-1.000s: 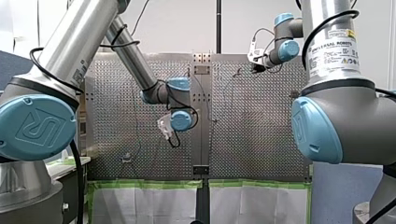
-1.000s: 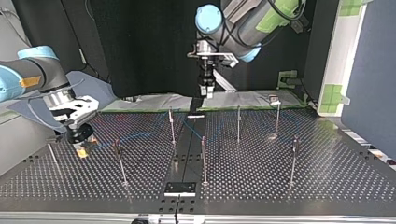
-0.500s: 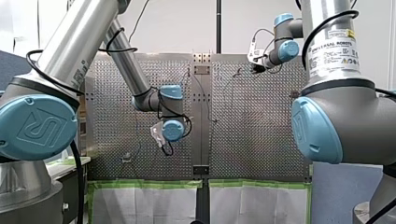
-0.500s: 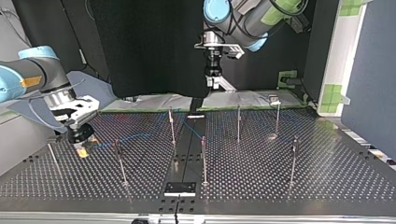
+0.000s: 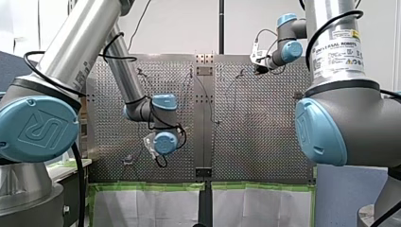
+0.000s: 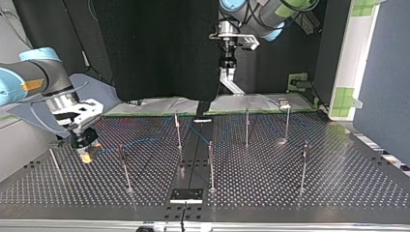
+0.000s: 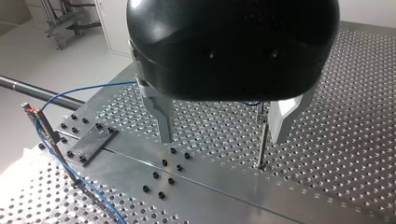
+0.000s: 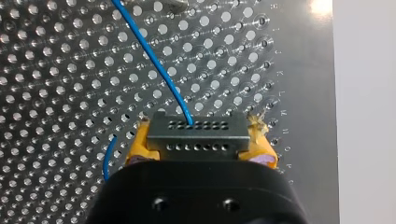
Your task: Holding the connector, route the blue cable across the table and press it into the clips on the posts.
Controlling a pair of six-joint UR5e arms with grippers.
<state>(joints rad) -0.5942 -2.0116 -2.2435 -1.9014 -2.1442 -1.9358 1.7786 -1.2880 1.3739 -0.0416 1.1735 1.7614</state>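
Moved since a second ago: left pincer [image 6: 227,76] only, lifted and drawn back toward the top view's upper edge, higher off the surface [image 6: 270,186]; right pincer [image 6: 86,152] unchanged in place. Principal item, connector [image 8: 197,130]: dark multi-pin block, clamped between the right pincer's yellow pads [image 8: 138,146], which press on its two ends; long axis crosswise to the fingers, pin face forward. Location: low over the surface at the top view's left. Attached cable [image 8: 156,65]: blue, thin, leaves the pin face, runs ahead of the right pincer, then across the surface toward the top view's middle in a shallow slack curve. Nearest post [image 6: 124,166]: just beside the right pincer, on the side the cable runs to; whether the cable sits in its clip [image 6: 120,151] cannot be told. Further post [image 7: 51,140]: in the left wrist view the cable passes close by its top; seating uncertain. Left pincer, state: fingers [image 7: 161,119] spread wide, nothing between them, well apart from the cable. Judgement: the right arm alone governs the cable. The coming move probably turns on shifting the connector sideways until the cable's run lies over the nearest post's clip, then pressing down.
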